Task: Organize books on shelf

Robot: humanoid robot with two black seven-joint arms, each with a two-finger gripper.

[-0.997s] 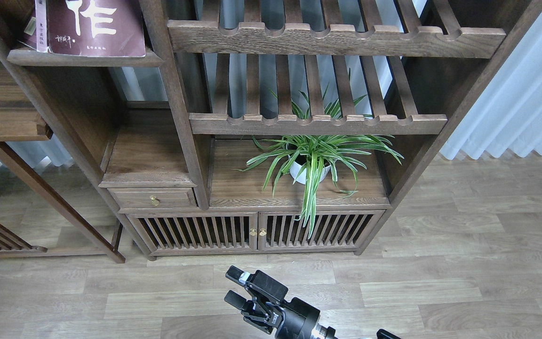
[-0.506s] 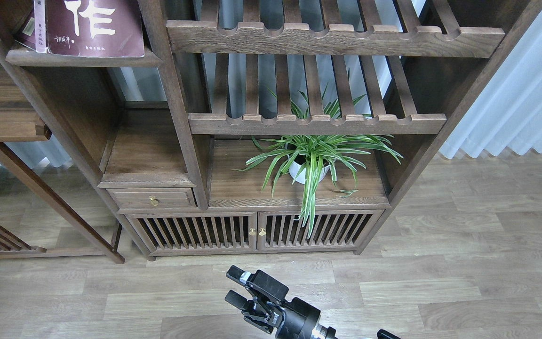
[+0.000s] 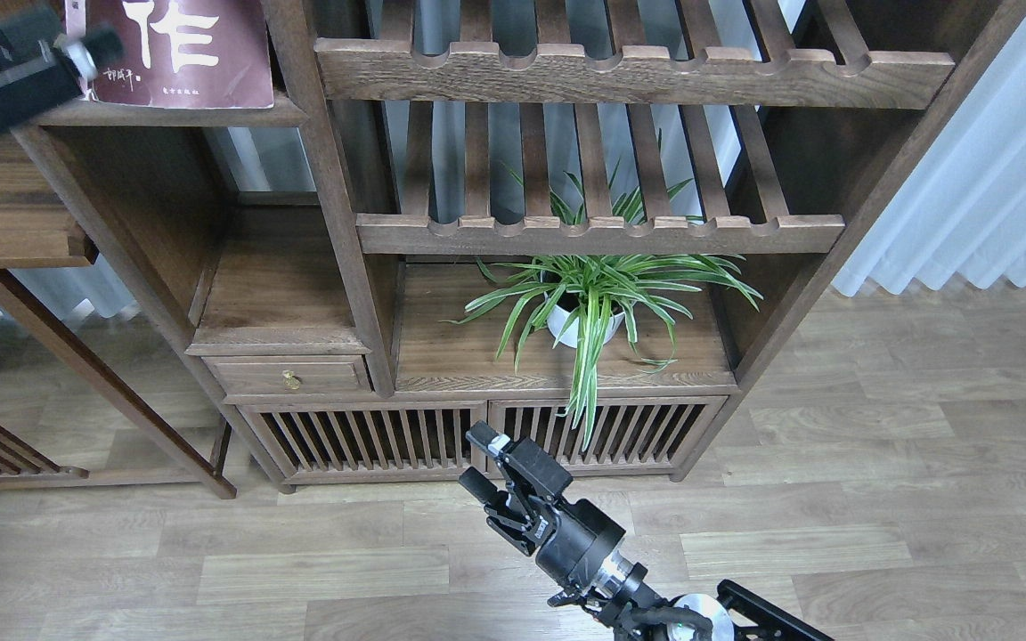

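A dark maroon book (image 3: 183, 44) with big white Chinese characters stands on the dark-brown shelf (image 3: 175, 113) at the top left of the bookcase. My left gripper (image 3: 50, 40) is blurred at the top left, right by the book's left edge and the shelf's front left end. Its two fingers look apart, with nothing between them. My right gripper (image 3: 479, 461) is open and empty, low over the floor in front of the cabinet doors. The red book and the white-lavender book are out of view.
Two slatted racks (image 3: 602, 236) with notched front rails fill the middle of the bookcase. A potted spider plant (image 3: 586, 307) stands on the cabinet top below them. A small drawer (image 3: 290, 376) and slatted doors (image 3: 486, 436) are lower down. A side table (image 3: 5, 240) is at the left.
My left gripper has come into view at the top left, next to the maroon book. My right gripper has risen and moved forward toward the cabinet doors.
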